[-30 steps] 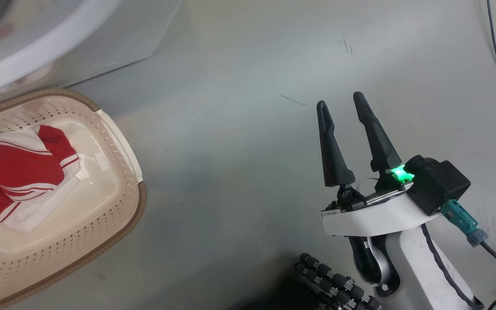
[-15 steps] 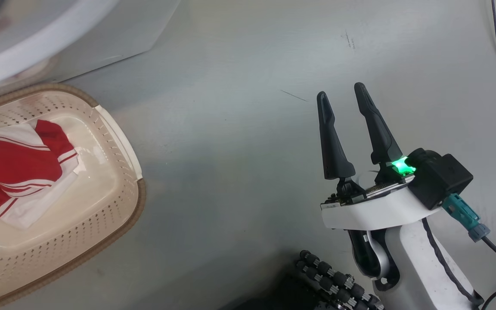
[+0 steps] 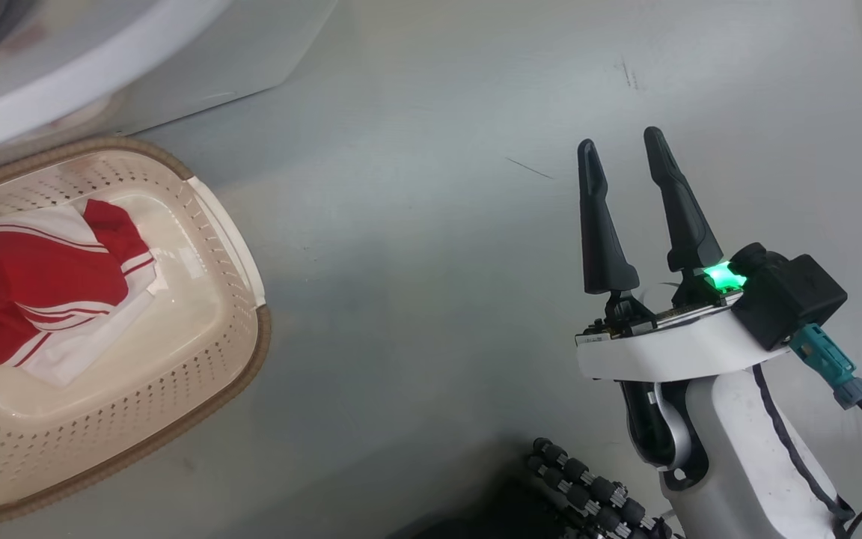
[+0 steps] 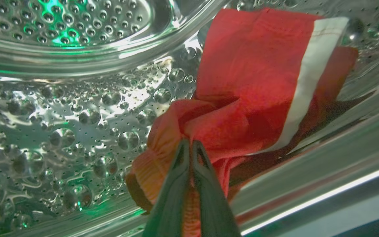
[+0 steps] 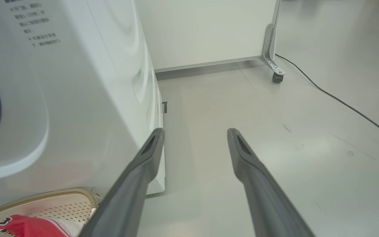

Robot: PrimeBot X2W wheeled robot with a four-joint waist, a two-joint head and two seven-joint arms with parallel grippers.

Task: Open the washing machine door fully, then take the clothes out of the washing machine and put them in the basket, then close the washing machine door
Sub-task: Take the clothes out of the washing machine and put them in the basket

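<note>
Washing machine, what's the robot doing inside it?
The robot is taking laundry out. Its left end effector is inside the washing machine's steel drum, pinched shut on a fold of a red garment with a white stripe; the garment lies in the drum, not lifted out yet. The right end effector is open and holds nothing, above the floor beside the washing machine. Another red and white garment lies in the basket.
</note>
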